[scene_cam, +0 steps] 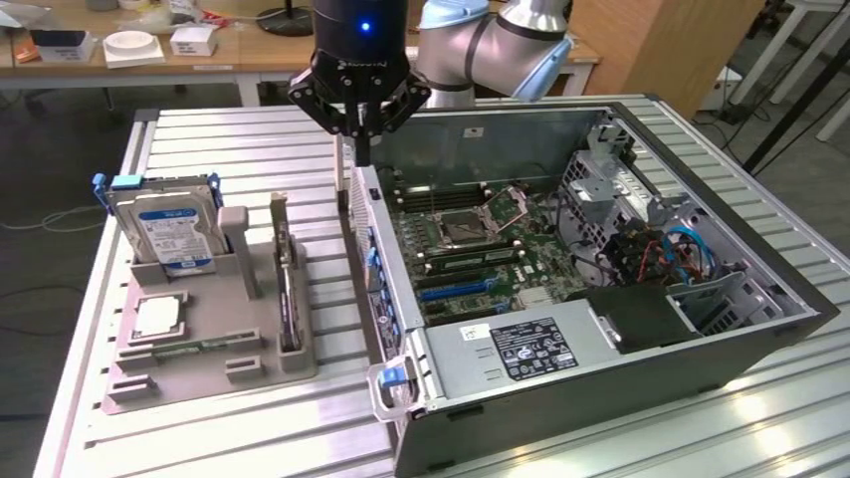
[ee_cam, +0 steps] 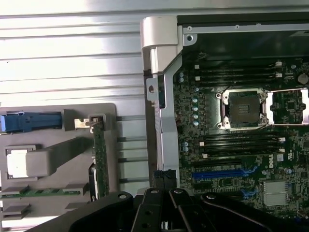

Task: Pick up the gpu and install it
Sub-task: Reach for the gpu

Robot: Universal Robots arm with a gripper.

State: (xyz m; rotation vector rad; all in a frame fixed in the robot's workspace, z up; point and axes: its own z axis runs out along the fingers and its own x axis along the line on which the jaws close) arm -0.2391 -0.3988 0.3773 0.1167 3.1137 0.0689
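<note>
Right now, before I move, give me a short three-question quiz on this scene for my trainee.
1. True or false: the tool, shut and empty, hangs near the computer case's corner.
2. Where does the gpu stand? A in the grey holder; B in the case; C in the tool.
3. Fill in: in the exterior view, the hard drive stands on the gpu's ____ side.
Key: 1 true; 2 A; 3 left.
</note>
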